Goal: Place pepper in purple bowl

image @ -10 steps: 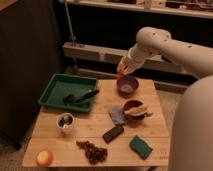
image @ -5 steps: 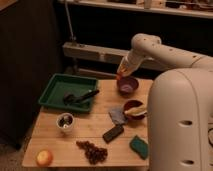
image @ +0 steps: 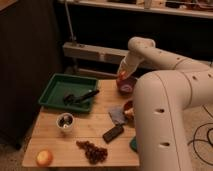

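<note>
Far left on the wooden table [image: 75, 145]: green tray [image: 52, 92] holding a dark utensil [image: 80, 96]. Nearer, a small cup [image: 65, 121]. Near left corner: round yellow-orange fruit [image: 44, 158]. Centre near: grapes [image: 92, 151], dark flat block [image: 113, 133], grey cloth [image: 116, 115]

Table [image: 50, 136] pale wood (matt); gripper [image: 121, 76] above purple bowl [image: 127, 86], smooth.

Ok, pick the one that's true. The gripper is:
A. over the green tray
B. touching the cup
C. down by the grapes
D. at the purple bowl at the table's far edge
D. The gripper hangs right at the purple bowl, with the pepper showing orange at its tip, far from the green tray, grapes and cup.
</note>
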### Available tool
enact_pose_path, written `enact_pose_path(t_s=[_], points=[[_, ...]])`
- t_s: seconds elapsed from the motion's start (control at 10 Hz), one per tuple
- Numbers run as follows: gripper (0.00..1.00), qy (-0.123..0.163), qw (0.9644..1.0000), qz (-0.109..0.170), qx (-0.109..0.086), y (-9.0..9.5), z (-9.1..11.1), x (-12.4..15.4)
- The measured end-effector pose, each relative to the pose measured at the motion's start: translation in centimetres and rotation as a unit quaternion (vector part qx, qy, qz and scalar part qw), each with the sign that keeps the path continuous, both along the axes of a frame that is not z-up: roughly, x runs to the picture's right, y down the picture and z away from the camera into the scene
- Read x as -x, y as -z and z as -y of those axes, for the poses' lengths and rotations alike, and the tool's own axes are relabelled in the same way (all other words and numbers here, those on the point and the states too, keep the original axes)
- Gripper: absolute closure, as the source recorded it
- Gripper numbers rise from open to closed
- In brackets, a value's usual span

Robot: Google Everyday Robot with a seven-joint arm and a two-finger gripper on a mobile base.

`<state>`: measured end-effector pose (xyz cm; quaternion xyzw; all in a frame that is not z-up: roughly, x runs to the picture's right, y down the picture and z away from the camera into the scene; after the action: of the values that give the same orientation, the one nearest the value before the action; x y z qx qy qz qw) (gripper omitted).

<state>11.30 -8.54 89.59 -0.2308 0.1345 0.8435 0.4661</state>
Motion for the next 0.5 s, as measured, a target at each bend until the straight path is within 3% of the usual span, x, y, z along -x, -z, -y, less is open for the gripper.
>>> enact_pose_path(t_s=[0.4, 0.5], points=[[0.21, -0.008, 0.9996, -0.022, 0.016, -1.5, -0.9, -2.8], [0.2, -0.012, 0.9995, -0.024, 0.019, -1.7, -1.0, -3.3]])
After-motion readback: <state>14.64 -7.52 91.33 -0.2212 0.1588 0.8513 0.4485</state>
